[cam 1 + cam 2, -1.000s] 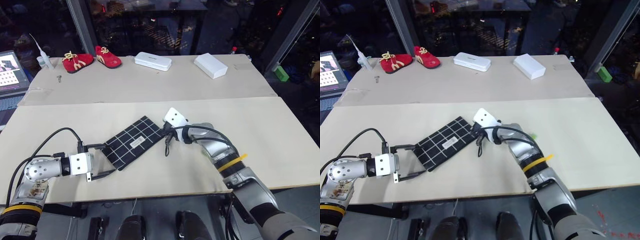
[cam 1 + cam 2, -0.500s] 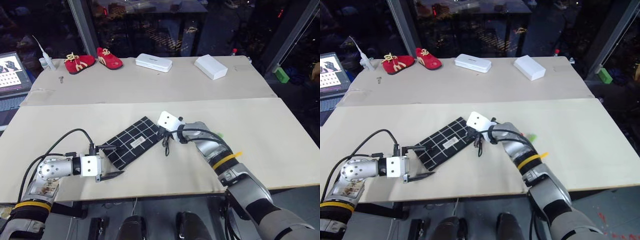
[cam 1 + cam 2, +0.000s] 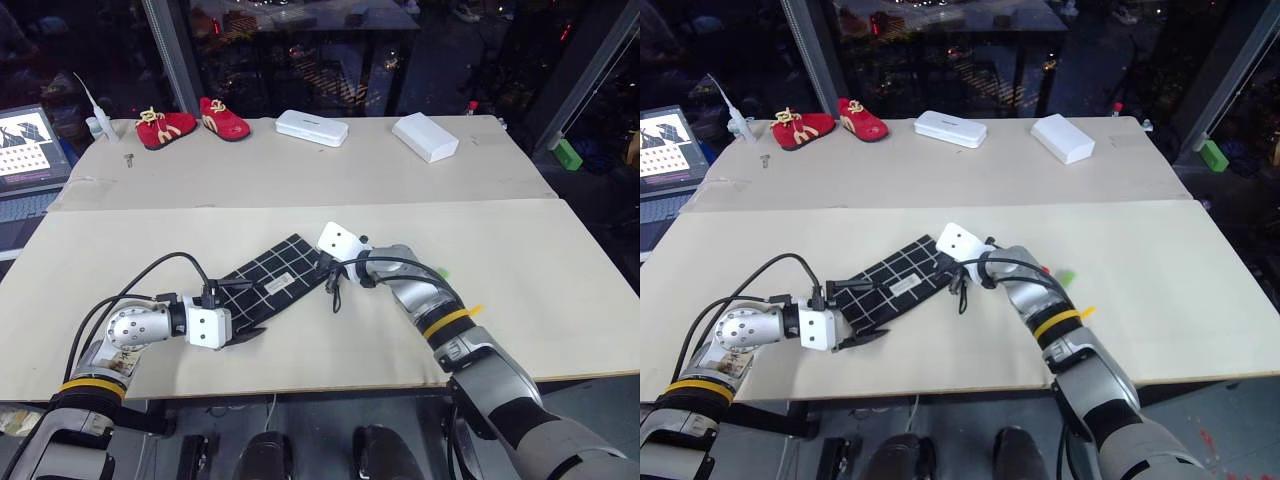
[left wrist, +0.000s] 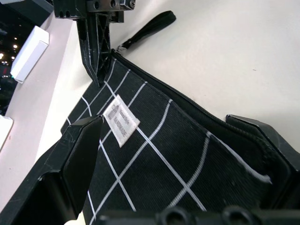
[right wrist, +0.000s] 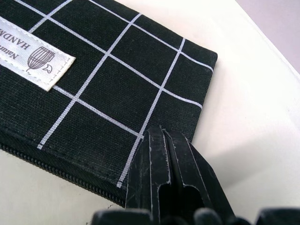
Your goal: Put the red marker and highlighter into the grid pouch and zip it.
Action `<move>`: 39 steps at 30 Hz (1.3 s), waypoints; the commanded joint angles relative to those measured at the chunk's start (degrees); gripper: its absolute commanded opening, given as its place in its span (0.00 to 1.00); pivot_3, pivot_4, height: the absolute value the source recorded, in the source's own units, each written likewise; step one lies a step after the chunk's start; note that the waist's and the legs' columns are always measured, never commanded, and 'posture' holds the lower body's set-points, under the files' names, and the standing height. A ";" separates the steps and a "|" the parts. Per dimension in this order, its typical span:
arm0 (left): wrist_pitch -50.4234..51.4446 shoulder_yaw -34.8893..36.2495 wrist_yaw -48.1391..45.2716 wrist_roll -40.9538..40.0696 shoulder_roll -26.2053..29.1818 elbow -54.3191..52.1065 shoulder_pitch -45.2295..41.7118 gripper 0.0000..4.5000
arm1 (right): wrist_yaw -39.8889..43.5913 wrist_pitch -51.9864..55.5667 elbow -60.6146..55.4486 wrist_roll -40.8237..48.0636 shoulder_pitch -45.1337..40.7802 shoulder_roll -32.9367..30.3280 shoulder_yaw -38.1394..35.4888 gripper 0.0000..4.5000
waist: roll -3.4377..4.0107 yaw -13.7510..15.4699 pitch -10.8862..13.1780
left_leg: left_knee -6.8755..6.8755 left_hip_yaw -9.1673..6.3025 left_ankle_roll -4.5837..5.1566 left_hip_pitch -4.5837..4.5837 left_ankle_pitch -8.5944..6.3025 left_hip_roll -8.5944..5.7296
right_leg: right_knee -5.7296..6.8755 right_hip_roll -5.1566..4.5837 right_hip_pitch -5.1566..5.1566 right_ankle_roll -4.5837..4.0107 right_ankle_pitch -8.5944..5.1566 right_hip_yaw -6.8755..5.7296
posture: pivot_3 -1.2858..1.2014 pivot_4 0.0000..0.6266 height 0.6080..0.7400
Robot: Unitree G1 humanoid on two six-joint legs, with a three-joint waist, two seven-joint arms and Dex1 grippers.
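**Two grippers steady the pouch**

The left gripper (image 4: 178, 154), fingers spread, straddles the grid pouch's (image 3: 268, 286) near end. The right gripper (image 3: 962, 268), closed tight, presses the far corner beside the pull cord (image 3: 335, 293), likely bracing it for the left gripper's grasp.

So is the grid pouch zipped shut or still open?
Looks open: the grid pouch lies flat on the table, but the stretch of zipper edge in the right wrist view is unzipped. The rest of the zipper cannot be checked.

Table evenly bright, background dark; wrist views sharp, soft shadows.
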 commanded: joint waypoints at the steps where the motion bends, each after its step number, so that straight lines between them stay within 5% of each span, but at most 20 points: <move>1: 2.45 -1.26 1.29 2.28 0.38 -2.68 1.56 0.62 | 0.06 -0.47 0.36 -0.56 -0.28 -0.40 -0.84 0.00 | 0.00 -0.02 0.00 | 0.00 0.00 0.00 0.00 0.00 0.00 | 0.00 0.00 0.00 0.00 0.00 0.00 | 0.52 0.24 1.00; 9: 12.72 -0.93 4.52 3.68 0.23 -13.39 6.51 0.01 | 0.23 -1.34 1.16 -0.73 -0.19 0.02 -0.65 0.00 | 0.00 -0.18 0.00 | -0.01 -0.03 0.00 -0.06 -0.01 0.01 | -0.04 0.00 -0.05 0.01 -0.01 0.00 | 0.52 0.24 1.00; 11: 13.97 -0.69 5.54 4.11 0.22 -14.02 6.95 0.01 | 0.66 -1.73 0.90 -0.22 -0.10 0.10 -0.96 0.00 | 0.00 -0.20 0.00 | -0.01 -0.03 0.01 -0.05 -0.01 0.02 | -0.06 0.00 -0.05 0.01 -0.01 0.01 | 0.52 0.24 1.00; 19: 18.10 0.47 7.61 1.22 -1.04 -17.28 7.61 0.00 | 9.07 5.87 -9.96 12.07 1.79 -0.64 -9.76 0.56 | 0.02 -0.03 0.02 | -0.02 -0.11 0.01 -0.10 -0.02 0.04 | -0.07 0.00 -0.08 0.01 -0.01 0.00 | 0.52 0.24 1.00; 23: 24.94 2.30 8.81 -4.00 -4.01 -22.49 8.41 0.00 | 12.71 24.69 -26.37 28.03 3.85 -5.46 -21.65 0.86 | 0.02 0.30 0.04 | -0.02 -0.27 0.03 -0.44 -0.01 -0.01 | -0.12 -0.07 -0.31 0.03 0.01 -0.02 | 0.52 0.24 1.00; 30: 32.36 3.03 9.21 -8.01 -6.54 -29.37 9.89 0.00 | 10.96 29.33 -36.63 26.72 12.78 -14.69 -19.26 0.86 | -0.01 -0.09 0.03 | -0.01 -0.37 0.16 -0.68 -0.11 0.01 | -0.23 -0.01 -0.55 0.10 0.04 -0.05 | 0.52 0.24 1.00; 39: 36.49 3.46 9.55 -9.17 -7.91 -32.70 9.49 0.00 | 2.85 25.98 -29.97 20.55 13.21 -11.70 -14.94 0.86 | -0.02 -0.48 0.03 | -0.01 -0.24 0.04 -0.56 -0.03 -0.03 | -0.09 0.12 -0.64 0.06 0.05 0.14 | 0.52 0.24 1.00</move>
